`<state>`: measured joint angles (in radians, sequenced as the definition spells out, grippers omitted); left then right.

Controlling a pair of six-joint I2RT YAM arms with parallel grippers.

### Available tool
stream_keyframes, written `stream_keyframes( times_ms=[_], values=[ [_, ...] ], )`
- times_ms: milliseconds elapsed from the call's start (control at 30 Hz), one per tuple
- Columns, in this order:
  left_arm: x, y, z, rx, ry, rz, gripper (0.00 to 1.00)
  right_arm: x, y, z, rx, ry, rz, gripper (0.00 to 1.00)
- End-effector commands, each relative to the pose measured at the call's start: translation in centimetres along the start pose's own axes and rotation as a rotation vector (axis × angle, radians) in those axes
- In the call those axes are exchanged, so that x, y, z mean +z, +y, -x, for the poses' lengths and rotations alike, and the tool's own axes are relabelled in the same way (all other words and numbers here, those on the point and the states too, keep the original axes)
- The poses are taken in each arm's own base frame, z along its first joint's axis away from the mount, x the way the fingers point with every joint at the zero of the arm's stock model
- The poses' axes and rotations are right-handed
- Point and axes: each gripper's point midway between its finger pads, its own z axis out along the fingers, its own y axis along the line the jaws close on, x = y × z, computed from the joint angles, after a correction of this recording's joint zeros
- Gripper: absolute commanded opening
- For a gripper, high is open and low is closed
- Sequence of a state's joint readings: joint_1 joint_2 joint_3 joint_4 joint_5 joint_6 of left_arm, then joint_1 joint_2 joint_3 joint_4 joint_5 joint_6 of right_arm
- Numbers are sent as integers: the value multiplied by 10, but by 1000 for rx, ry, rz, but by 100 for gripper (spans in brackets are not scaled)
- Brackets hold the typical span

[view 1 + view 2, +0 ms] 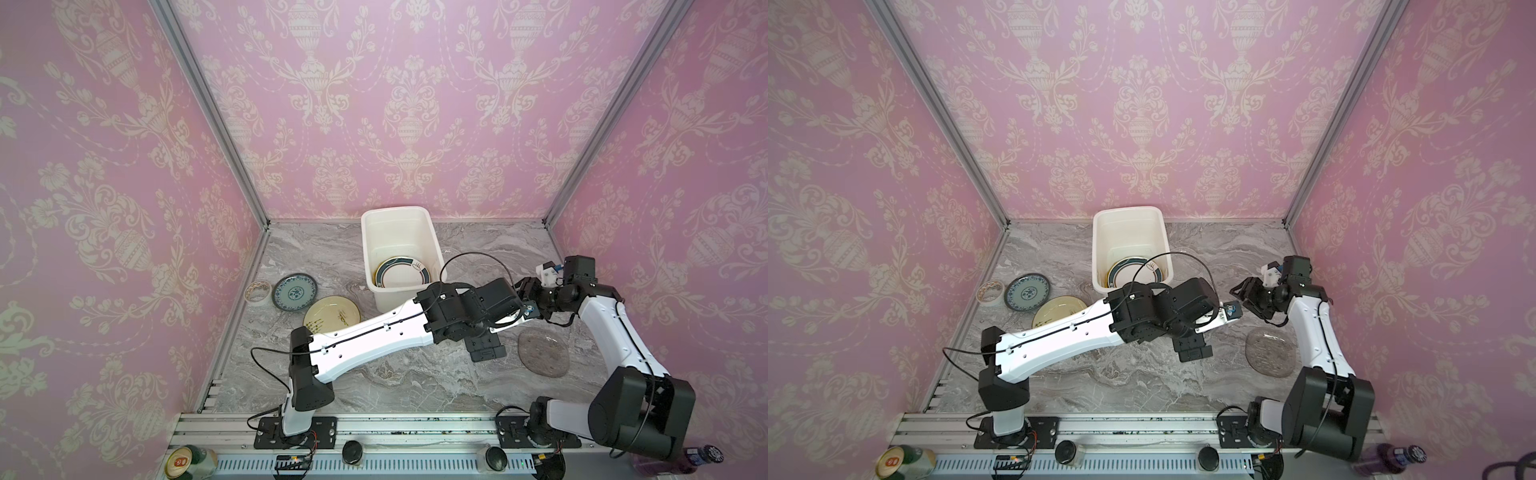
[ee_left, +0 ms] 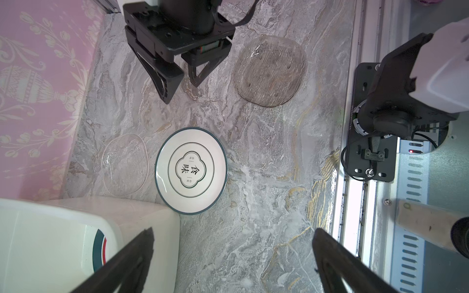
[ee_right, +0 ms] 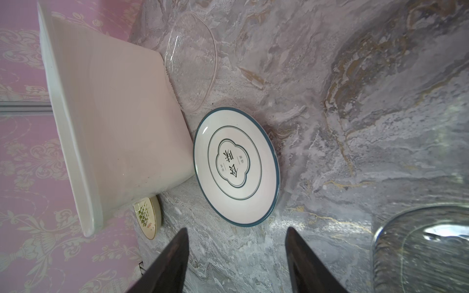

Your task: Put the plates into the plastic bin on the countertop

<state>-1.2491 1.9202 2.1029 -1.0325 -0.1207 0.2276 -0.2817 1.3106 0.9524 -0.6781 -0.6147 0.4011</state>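
My left claw (image 2: 233,229) stands wide, with nothing between its fingers. My right claw (image 3: 237,228) is parted too, though less so, and it is empty. Both hang above the counter (image 2: 266,177), apart from each other and right of the bin (image 1: 397,210) in both top views.

The lettered plate (image 3: 236,166) lies flat on the counter straight ahead of my right claw's tips and clear of them. Its rim is hard by the bin's outer wall; I cannot tell whether it touches. In the left wrist view the same plate sits ahead of my left claw's gap, between that claw and my right one. In both top views my left arm (image 1: 374,332) hides it.

A clear plate (image 3: 191,63) lies just beyond it along the bin wall. The grey plate (image 1: 543,353) lies flat near my right claw. A ringed plate (image 1: 401,274) is inside the bin. The blue plate (image 1: 295,292) and cream plate (image 1: 332,309) lie just beside each other left of the bin, well apart from both claws.
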Motion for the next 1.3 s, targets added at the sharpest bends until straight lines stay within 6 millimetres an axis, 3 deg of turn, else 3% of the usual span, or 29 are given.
stream_keyframes(
  times_ms=[0,500,867,1267],
  values=[
    [8,-5,7,-40,-28,-10,99,16,-2,-1,2,39,46,62],
    [18,-4,-4,-73,-35,21,99,70,-33,-9,62,156,63,62],
    [20,0,-4,-101,-33,35,99,107,-40,-23,77,225,60,61],
    [18,20,-4,-210,-53,56,99,128,-30,-34,70,268,111,58]
  ],
)
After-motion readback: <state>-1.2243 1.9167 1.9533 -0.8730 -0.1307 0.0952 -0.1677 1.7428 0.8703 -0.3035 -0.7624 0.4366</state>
